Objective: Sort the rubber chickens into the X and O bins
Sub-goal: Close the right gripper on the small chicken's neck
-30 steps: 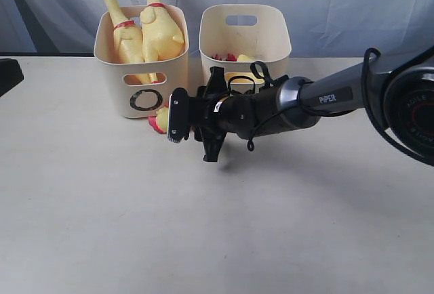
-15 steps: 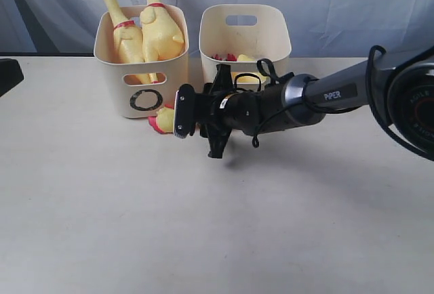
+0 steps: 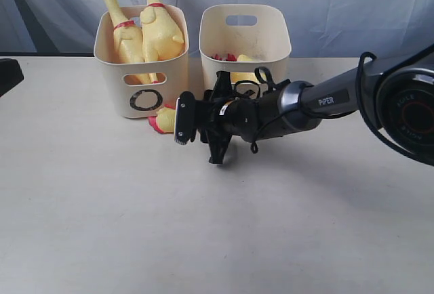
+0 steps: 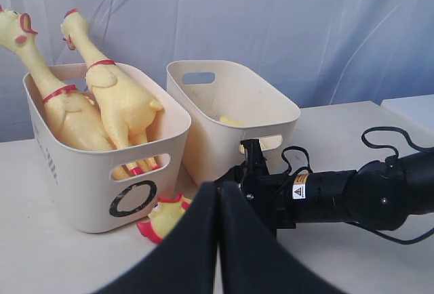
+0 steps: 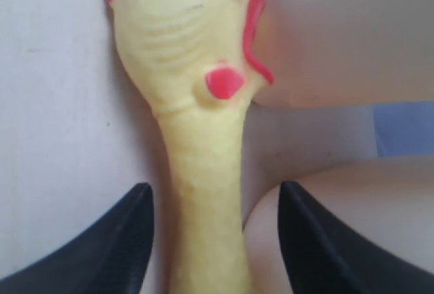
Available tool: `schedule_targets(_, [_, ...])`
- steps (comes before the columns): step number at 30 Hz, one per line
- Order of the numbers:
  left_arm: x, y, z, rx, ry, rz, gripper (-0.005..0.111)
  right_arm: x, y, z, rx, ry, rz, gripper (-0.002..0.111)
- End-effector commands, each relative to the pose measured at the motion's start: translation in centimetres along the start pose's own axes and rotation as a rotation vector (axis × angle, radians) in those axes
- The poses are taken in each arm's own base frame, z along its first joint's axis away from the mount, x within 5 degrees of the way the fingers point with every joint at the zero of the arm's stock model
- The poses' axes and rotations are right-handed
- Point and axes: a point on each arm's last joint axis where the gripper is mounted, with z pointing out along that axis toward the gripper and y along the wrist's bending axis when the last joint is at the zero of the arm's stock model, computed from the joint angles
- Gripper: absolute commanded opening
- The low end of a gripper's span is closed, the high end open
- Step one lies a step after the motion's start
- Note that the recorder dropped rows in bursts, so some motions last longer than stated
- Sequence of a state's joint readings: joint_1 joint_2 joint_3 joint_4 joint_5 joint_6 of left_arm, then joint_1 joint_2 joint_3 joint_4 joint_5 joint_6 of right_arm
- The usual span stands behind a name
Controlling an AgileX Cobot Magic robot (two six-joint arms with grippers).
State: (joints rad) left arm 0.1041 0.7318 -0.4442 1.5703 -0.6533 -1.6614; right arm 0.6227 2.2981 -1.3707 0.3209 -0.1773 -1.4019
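1. The right gripper (image 3: pixel 180 119) reaches across the desk (image 3: pixel 203 226) from the right, low in front of the two bins
2. In the right wrist view its two dark fingers (image 5: pixel 115 240) stand apart on either side of a rubber chicken's neck; neither finger presses on it, so the gripper (image 5: pixel 213 192) is spread and holds nothing
3. That chicken (image 3: pixel 161 119) lies on the desk, with its head, red comb and red cheek spot just beside the front of the bin marked O (image 3: pixel 115 97); its body is hidden behind the arm
4. The O bin holds two more chickens, one (image 3: pixel 125 40) to the left and one (image 3: pixel 161 33) to the right, both with necks sticking up above the rim
5. The second bin (image 3: pixel 244 8) stands just to the right of the O bin; something yellow with red parts (image 3: pixel 239 57) lies inside, and the arm covers its front, so its mark cannot be read
6. In the left wrist view the left gripper (image 4: pixel 218 192) has its fingers closed together with nothing between them, well clear of the bins
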Motion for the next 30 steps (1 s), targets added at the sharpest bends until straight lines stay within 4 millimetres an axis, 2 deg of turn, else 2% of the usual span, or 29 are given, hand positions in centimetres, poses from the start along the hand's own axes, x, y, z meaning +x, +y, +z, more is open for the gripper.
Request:
schedule_targets(1, [0.1, -0.1, -0.1, 0.001, -0.008, -0.01, 0.0, 0.5, 0.2, 0.4, 0.003, 0.009, 0.007, 0.053])
schedule_targets(7, [0.1, -0.1, -0.1, 0.001, -0.008, -0.01, 0.0, 0.7, 0.6, 0.7, 0.0, 0.014, 0.006, 0.053])
schedule_targets(9, [0.1, -0.1, -0.1, 0.001, -0.008, -0.01, 0.0, 0.6, 0.4, 0.9, 0.006, 0.014, 0.029, 0.046])
schedule_targets(10, [0.1, -0.1, -0.1, 0.001, -0.008, -0.01, 0.0, 0.4, 0.1, 1.0, 0.008, 0.01, 0.03, 0.038])
schedule_targets(12, [0.1, -0.1, -0.1, 0.001, -0.008, -0.01, 0.0, 0.3, 0.0, 1.0, 0.005, 0.008, 0.03, 0.028])
schedule_targets(19, [0.1, -0.1, -0.1, 0.001, -0.008, -0.01, 0.0, 0.3, 0.2, 0.9, -0.028, 0.012, 0.036, 0.025])
schedule_targets(21, [0.1, -0.1, -0.1, 0.001, -0.008, -0.01, 0.0, 0.1, 0.2, 0.8, -0.043, 0.011, 0.035, 0.014])
schedule_targets(22, [0.1, -0.1, -0.1, 0.001, -0.008, -0.01, 0.0, 0.0, 0.1, 0.6, -0.051, 0.01, 0.035, 0.003])
schedule_targets(23, [0.1, -0.1, -0.1, 0.001, -0.008, -0.01, 0.0, -0.1, -0.2, 0.4, -0.044, 0.008, 0.047, -0.001])
schedule_targets(26, [0.0, -0.1, -0.1, -0.001, -0.011, -0.013, 0.0, -0.6, -1.3, -0.5, -0.017, 0.001, 0.128, -0.001])
schedule_targets(30, [0.0, -0.1, -0.1, -0.001, -0.011, -0.013, 0.0, -1.2, -2.3, -1.6, -0.038, -0.013, 0.151, -0.001])
